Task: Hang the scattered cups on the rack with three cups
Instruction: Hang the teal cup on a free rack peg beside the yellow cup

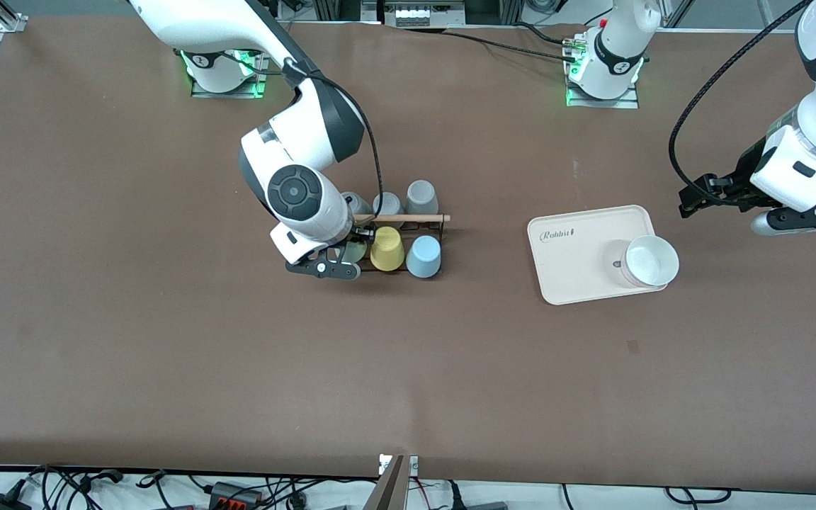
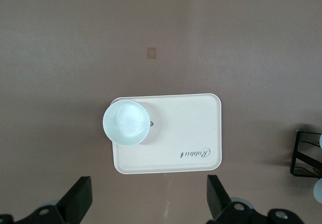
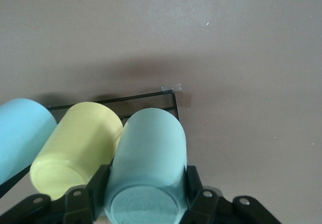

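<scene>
- A brown table (image 1: 167, 340) filled the front frame; cables and plugs lay along its lower edge, arm bases along the top
- The cream tray (image 1: 578, 273), right of centre, read "Rabbit" in script; a white bowl (image 1: 652, 260) sat on its corner toward the left arm's end
- The rack (image 1: 431, 221), centre frame, carried a blue cup (image 1: 423, 256) and a yellow cup (image 1: 387, 248) upside down on its nearer row, grey cups (image 1: 421, 195) on the row farther from the camera
- The right gripper (image 1: 348, 249) was clamped on the mint cup (image 3: 147, 171) at the rack's end, beside the yellow cup; only the right wrist view showed the fingers (image 3: 98, 189) pressing its sides
- The left gripper (image 2: 148, 199), fingers apart, waited over the table by the tray, at the frame's right edge; its wrist view showed the bowl's pale inside
</scene>
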Tool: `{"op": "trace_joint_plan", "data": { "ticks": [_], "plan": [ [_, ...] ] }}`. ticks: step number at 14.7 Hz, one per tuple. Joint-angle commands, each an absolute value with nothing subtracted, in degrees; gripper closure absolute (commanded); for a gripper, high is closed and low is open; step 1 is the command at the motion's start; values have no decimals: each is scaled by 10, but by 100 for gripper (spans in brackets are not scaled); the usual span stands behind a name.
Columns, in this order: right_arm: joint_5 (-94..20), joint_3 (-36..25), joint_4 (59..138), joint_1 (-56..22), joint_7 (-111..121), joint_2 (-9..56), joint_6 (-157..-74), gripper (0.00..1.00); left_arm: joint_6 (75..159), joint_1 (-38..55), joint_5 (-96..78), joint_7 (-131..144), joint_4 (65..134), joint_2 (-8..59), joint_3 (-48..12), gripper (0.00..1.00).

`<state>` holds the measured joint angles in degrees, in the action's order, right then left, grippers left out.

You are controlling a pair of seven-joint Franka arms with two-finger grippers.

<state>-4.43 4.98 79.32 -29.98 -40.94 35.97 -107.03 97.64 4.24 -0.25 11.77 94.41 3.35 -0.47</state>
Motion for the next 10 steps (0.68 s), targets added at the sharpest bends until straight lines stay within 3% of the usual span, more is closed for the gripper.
{"op": "trace_joint_plan", "data": {
  "ticks": [1,2,6,10],
  "plan": [
    [-49,51,773,-301,-428,379,-1063,35,975,39,-14,102,953,21,-4,0],
    [-49,50,773,-301,-431,379,-1063,0,975,39,-14,102,953,21,-4,0],
    [-48,47,733,-295,-449,368,-1053,0,975,39,-14,102,953,21,-4,0],
    [-43,42,729,-268,-438,311,-1022,0,975,39,-14,102,953,21,-4,0]
  ]
}}
